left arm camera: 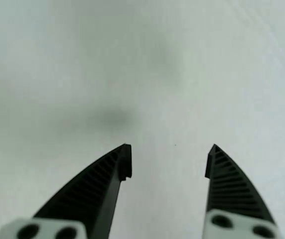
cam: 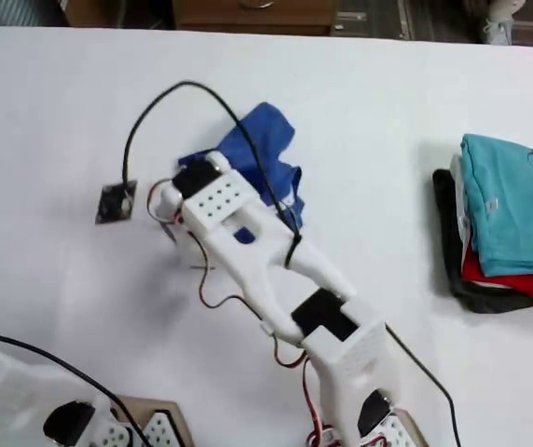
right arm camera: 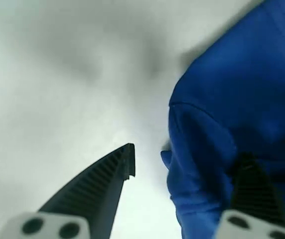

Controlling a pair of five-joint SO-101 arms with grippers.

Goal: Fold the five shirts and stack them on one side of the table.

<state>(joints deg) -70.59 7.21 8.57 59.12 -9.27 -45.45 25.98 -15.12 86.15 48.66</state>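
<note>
A crumpled blue shirt (cam: 268, 149) lies in the middle of the white table (cam: 360, 112). My right arm (cam: 248, 247) stretches from the near edge to the shirt's left side. My right gripper (right arm camera: 187, 154) is open low over the shirt's edge. One finger (right arm camera: 102, 184) is over bare table and the other finger (right arm camera: 254, 189) over the blue cloth (right arm camera: 242, 99). At the right edge stands a stack of folded shirts (cam: 509, 219): teal on top, red beneath, dark ones under that. My left gripper (left arm camera: 170, 149) is open over bare table, holding nothing.
My left arm (cam: 24, 400) is folded back at the near left corner. A small black square part (cam: 116, 201) on a black cable (cam: 155, 102) sits left of the blue shirt. Wide free room lies at the table's left and far side.
</note>
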